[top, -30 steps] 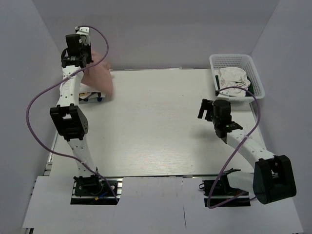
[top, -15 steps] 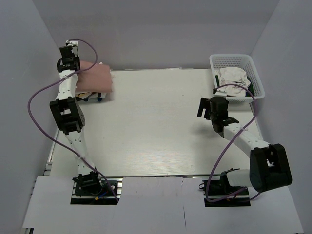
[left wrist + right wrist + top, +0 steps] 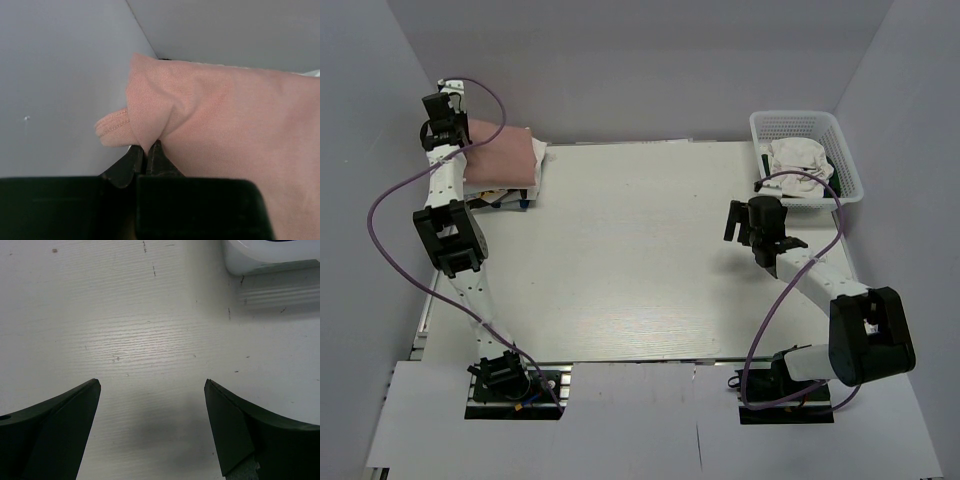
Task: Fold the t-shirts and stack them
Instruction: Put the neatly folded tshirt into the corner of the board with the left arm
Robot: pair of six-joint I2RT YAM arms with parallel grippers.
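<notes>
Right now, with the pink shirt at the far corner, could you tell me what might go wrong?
The left tool is shut on only a small fold of the dusty-pink cloth t-shirt; retreating before opening could drag it askew. The shirt lies at the far left edge of the white table.
</notes>
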